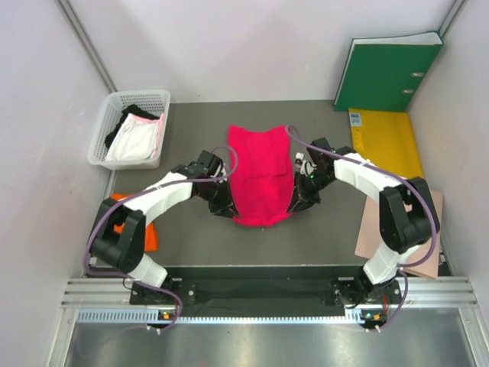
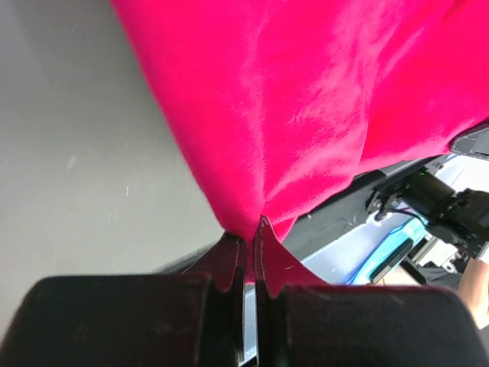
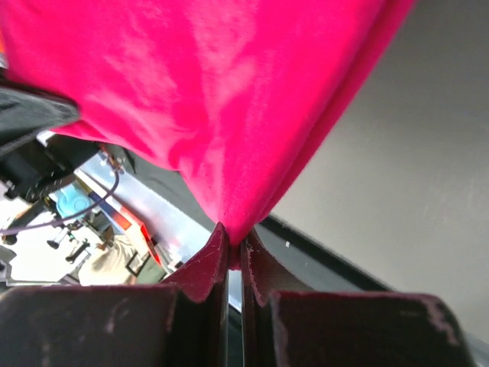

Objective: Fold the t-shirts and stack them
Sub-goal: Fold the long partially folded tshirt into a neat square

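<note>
The magenta-red t-shirt [image 1: 260, 174] hangs stretched between my two grippers above the middle of the dark table, its far end lying on the table. My left gripper [image 1: 226, 205] is shut on its near left corner [image 2: 248, 229]. My right gripper [image 1: 298, 200] is shut on its near right corner [image 3: 233, 233]. The cloth shows large in both wrist views. An orange folded t-shirt [image 1: 150, 235] lies at the near left, mostly hidden by the left arm. Whitish-pink [image 1: 137, 141] and black [image 1: 122, 126] garments lie in the white basket [image 1: 103, 130] at the far left.
A green binder [image 1: 386, 73] leans on the back wall at the far right. A yellow folder [image 1: 386, 141] lies in front of it. A tan paper sheet [image 1: 435, 229] lies at the near right under the right arm. Walls close in on both sides.
</note>
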